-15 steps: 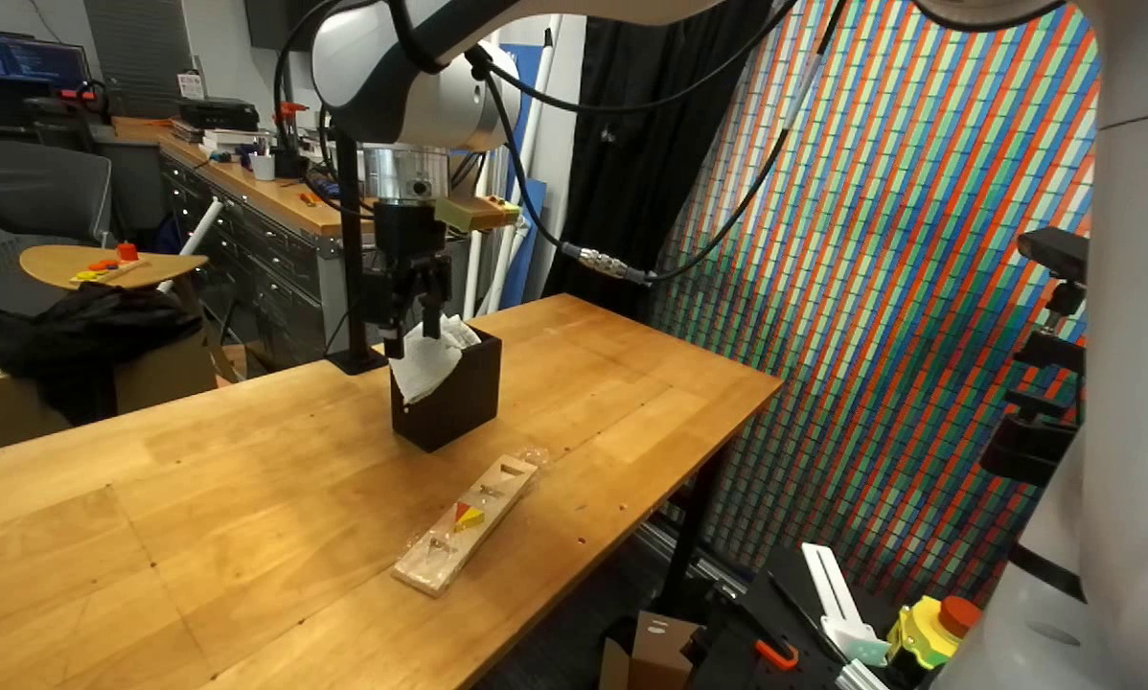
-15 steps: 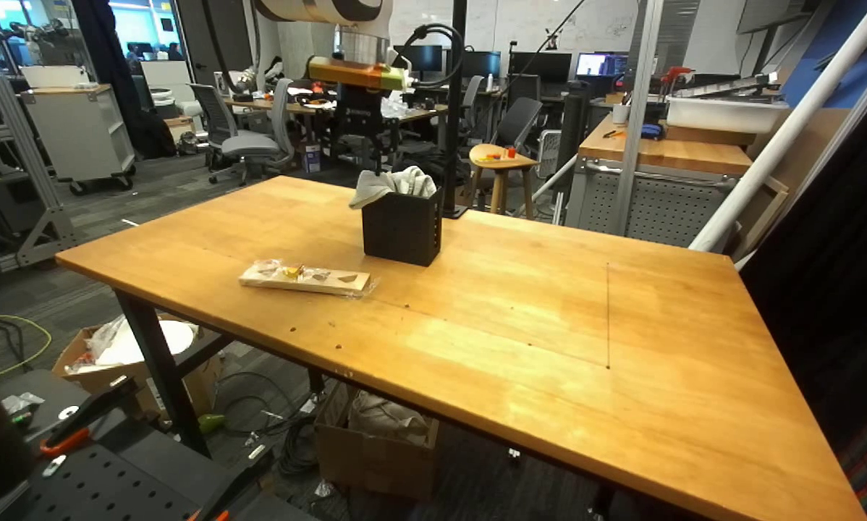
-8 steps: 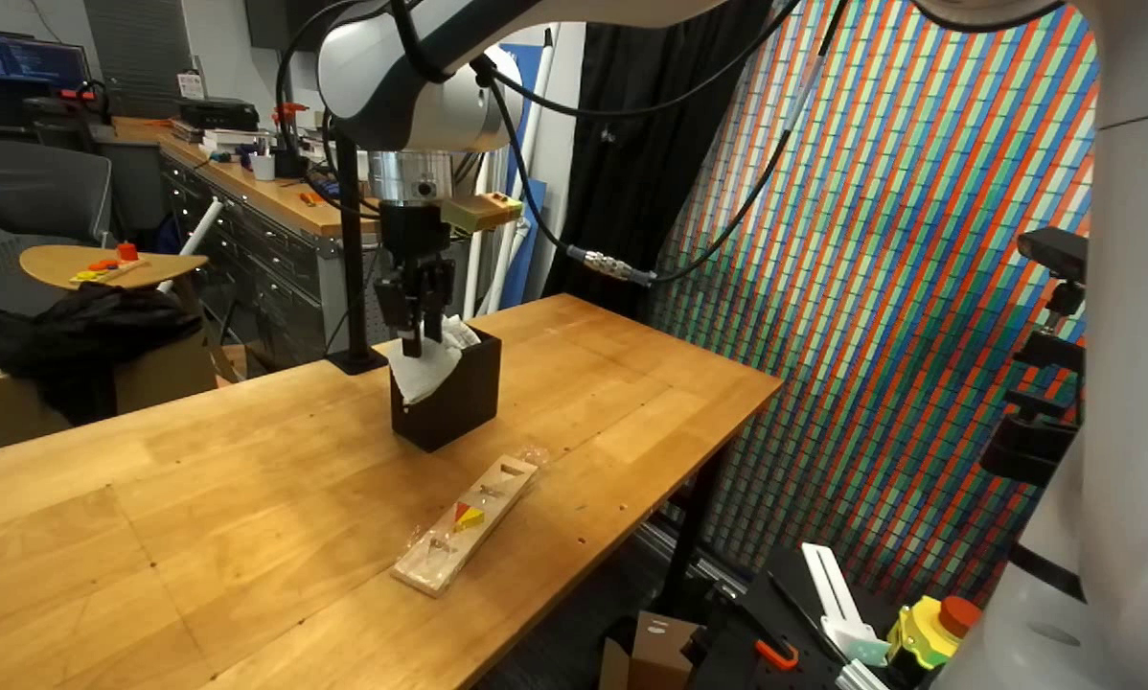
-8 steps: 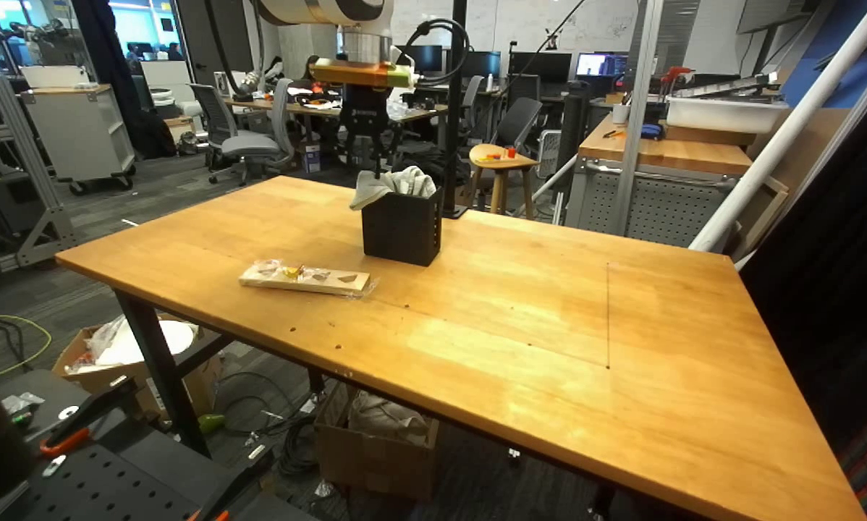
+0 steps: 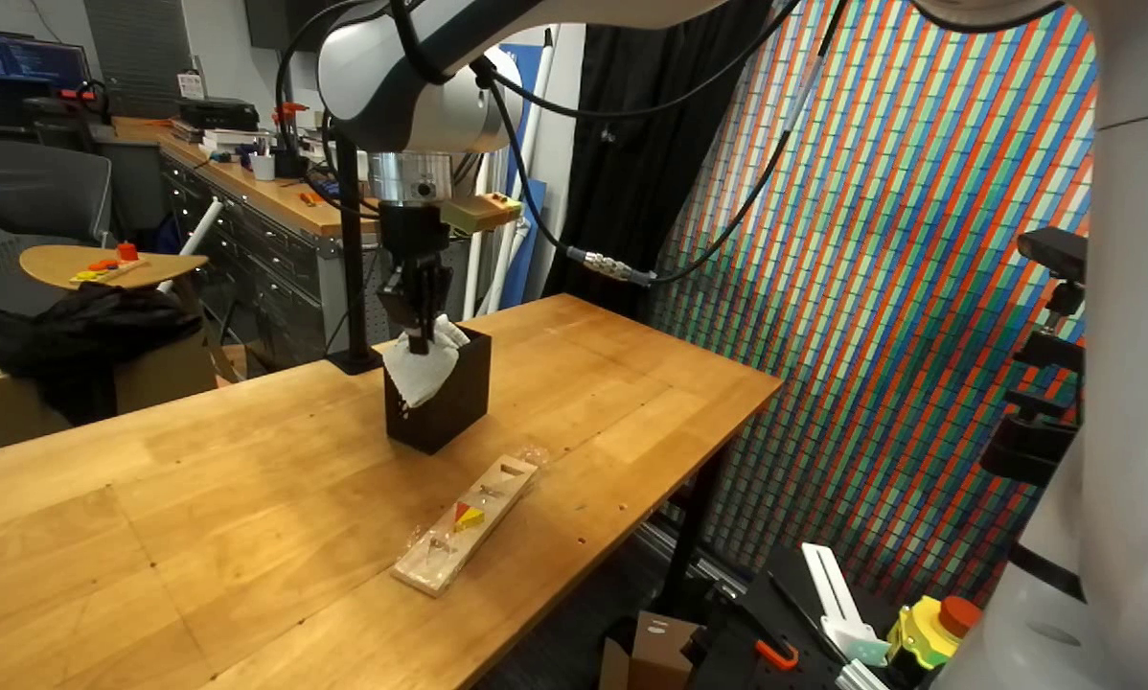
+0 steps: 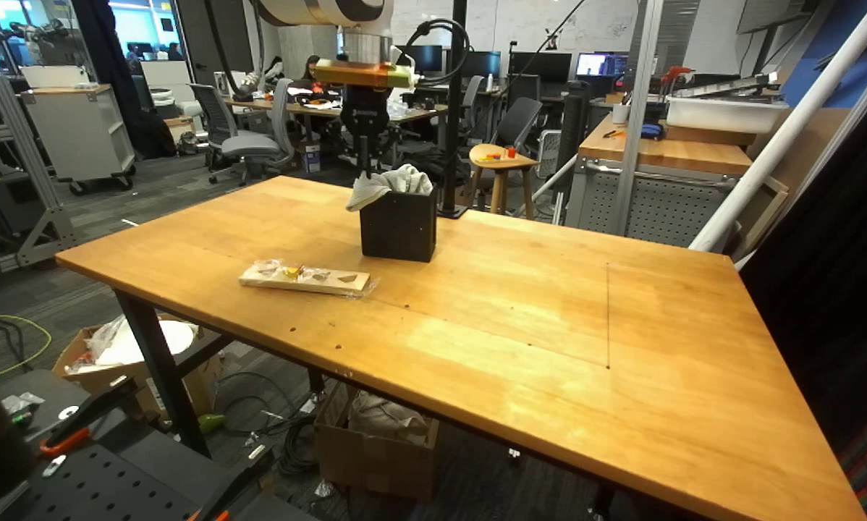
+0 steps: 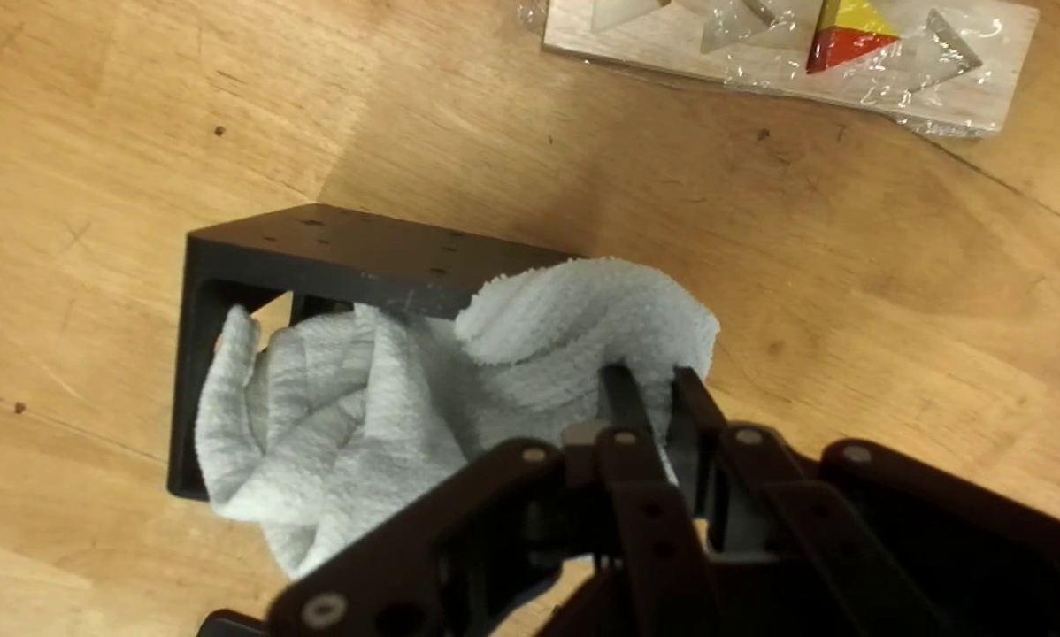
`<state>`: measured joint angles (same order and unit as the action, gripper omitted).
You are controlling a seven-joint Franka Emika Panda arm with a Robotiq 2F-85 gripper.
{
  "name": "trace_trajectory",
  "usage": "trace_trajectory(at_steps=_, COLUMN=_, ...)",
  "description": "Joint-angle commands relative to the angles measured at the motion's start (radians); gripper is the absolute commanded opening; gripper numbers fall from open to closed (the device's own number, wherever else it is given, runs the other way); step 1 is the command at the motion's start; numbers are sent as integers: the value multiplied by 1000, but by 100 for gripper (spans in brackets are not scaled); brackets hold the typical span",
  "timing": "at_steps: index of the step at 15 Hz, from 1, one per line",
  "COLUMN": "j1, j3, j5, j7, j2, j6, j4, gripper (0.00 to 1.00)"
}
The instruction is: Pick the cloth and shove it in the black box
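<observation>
The cloth [image 7: 344,442] sits mostly bunched in the mouth of the black box [image 6: 397,231], beside the fingers [image 7: 626,398]; a loose flap of it droops outside the rim, directly beneath their tips; the gripper [image 7: 652,375] points down there, its fingers drawn close together and, as the wrist view suggests, pinching a fold of that flap; the black box stands upright on the table [image 6: 549,325], just below the fingers, its mouth running off to one side of them; farther out, well apart from them, lies a wrapped wooden strip [image 5: 451,539]; the step in hand looks like a late part of the shove, taking hold of the stray flap to tuck it in; the next move calls for lifting the fold clear of the rim, bringing it sideways over the mouth, pressing it down and parting the fingers; a plain sideways tug would probably drag the black box along.
</observation>
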<state>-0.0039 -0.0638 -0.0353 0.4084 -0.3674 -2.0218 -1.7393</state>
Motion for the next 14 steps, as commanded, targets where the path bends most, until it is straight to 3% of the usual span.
trace_trajectory(at_steps=1, j1=2, j3=1, j5=-21, j7=-10, j2=8, j6=-18, j4=-5, gripper=4)
trace_trajectory(at_steps=14, j1=-40, j3=20, j5=-33, j7=41, j2=-29, j6=5, j4=80, gripper=4)
